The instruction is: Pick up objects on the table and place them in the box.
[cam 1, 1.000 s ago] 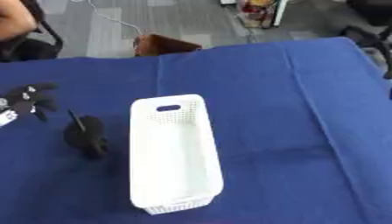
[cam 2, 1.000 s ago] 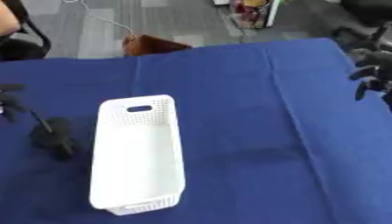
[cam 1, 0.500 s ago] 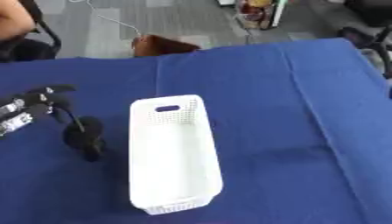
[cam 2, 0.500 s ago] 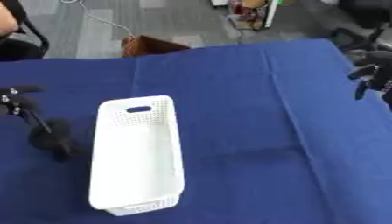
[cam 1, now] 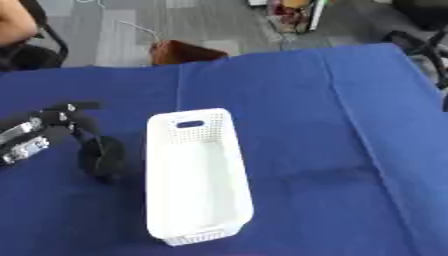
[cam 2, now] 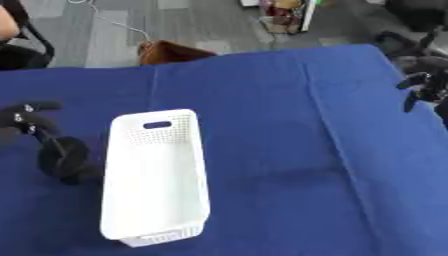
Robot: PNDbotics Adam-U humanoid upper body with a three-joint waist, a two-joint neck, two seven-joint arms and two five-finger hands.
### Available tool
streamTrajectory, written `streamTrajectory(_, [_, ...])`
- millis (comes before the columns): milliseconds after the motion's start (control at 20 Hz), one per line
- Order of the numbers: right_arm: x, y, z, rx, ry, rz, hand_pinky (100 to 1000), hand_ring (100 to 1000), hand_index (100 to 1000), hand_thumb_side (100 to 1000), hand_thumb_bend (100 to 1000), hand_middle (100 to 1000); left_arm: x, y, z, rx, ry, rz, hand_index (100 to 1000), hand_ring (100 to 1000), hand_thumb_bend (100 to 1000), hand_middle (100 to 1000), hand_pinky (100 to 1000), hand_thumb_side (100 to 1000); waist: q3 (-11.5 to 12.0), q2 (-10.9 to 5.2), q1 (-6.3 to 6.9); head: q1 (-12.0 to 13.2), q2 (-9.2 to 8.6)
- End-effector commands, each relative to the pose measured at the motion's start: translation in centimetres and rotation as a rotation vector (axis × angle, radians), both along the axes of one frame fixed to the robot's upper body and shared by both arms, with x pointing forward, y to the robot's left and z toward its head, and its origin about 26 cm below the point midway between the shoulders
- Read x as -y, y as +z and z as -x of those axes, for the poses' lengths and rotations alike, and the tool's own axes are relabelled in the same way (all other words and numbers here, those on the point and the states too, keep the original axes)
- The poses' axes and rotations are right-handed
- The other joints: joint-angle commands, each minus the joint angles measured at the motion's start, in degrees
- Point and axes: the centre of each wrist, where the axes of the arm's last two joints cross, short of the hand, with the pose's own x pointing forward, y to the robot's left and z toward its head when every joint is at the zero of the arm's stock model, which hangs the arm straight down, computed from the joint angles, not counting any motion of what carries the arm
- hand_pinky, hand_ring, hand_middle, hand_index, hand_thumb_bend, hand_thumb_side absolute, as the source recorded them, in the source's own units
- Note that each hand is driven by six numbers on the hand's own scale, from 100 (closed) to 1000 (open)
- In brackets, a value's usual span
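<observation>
One dark object (cam 1: pixel 101 157) was all I could find left on the surface (cam 1: pixel 332 125), a black rounded thing I could not identify, lying just beside the left long wall of the white box (cam 1: pixel 197 175), near that wall's middle. It appeared to stand or lean slightly, with what looked like a thin stem rising toward the upper left, so its long axis ran roughly from lower right up to upper left, angling away from the box. The box itself lay with its long axis running away from me, handle slot at the far end, and looked empty inside.

My left robot hand (cam 1: pixel 66 117) sat up and to the left of the object, right at the stem end, and was by far the nearer of the two. Its dark fingers reached down toward the object and seemed to meet the stem, but I could not tell whether they were closed on it or only touching it. The forearm came in low from the left edge, silver joints showing, angled toward the box.

My right robot hand (cam 2: pixel 424 82) hung at the far right edge in the right eye view, well apart from both object and box, its fingers loosely curled around nothing.

I judged the move ahead to be short: lift and carry the object rightward over the near wall.
</observation>
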Motion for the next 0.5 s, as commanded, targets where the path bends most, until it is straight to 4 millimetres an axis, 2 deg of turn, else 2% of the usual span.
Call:
streamTrajectory(50, [0.5,1.3,0.3,0.202,0.117,0.192,405,666,827,542,1000,713,-0.2,0.9,0.1,0.063,-0.128,-0.119,877,735,100,1000,638,960,0.0,-0.8,-0.03,-0.8,-0.48])
streamTrajectory(500, [0.6,1.5,0.3,0.213,0.115,0.19,406,667,827,541,1000,714,-1.7,-0.1,0.0,0.053,-0.061,-0.151,879,740,100,1000,647,988,0.0,-0.45,-0.48,-0.8,-0.79])
